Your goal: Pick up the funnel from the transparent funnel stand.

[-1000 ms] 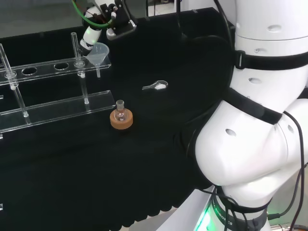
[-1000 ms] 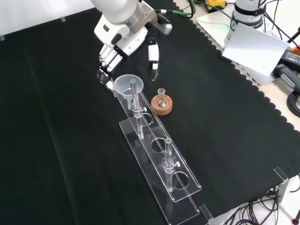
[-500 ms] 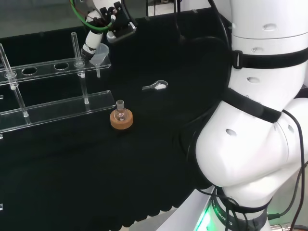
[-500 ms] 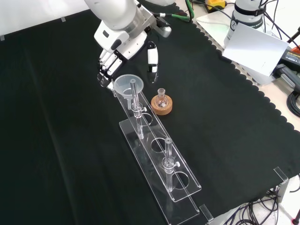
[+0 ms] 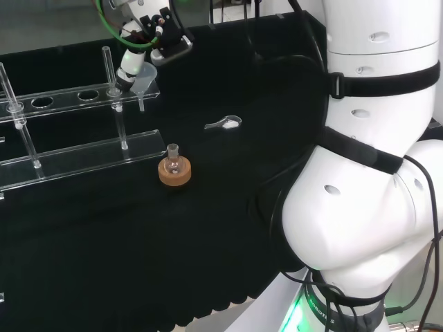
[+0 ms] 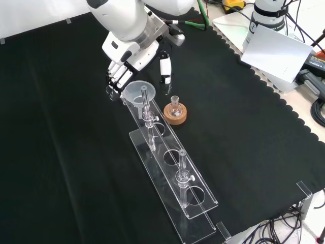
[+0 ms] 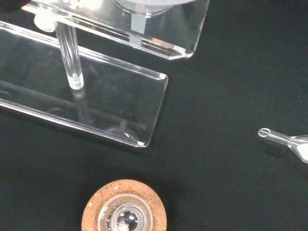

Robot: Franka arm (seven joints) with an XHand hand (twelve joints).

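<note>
Since the earlier frames the black and white robot hand (image 6: 123,65) has drifted slightly toward the clear plastic funnel (image 6: 136,93) and lowered a little; in the front view its fingers (image 6: 116,77) now hang just beside the funnel's far-left rim, thumb (image 6: 164,67) spread out to the right. Nothing else on the worktop has shifted.

Hand state: open, fingers only relaxed, holding nothing. Contact with the rim cannot be confirmed from either fixed view.

Funnel location: seated in the end hole of the upper shelf of the transparent acrylic funnel stand (image 6: 172,178), at the stand's far end in the front view and its right end in the head view (image 5: 142,77). Wide cone above the shelf, stem pointing down through the hole.

Handling judgement: thin-walled plastic, very light, smooth and likely slippery; the cone probably flexes if squeezed hard. The stand looks light too and could tip or slide if the funnel is dragged sideways. Best hold is probably across the cone just under the rim, fingers on one side and thumb opposite, then a straight vertical lift until the stem clears the hole.

Nearby: small round-bottom glass flask on a cork ring (image 6: 175,113) stands near the stand's right side in the front view, and a clear plastic spoon (image 5: 223,124) lies well apart.
</note>
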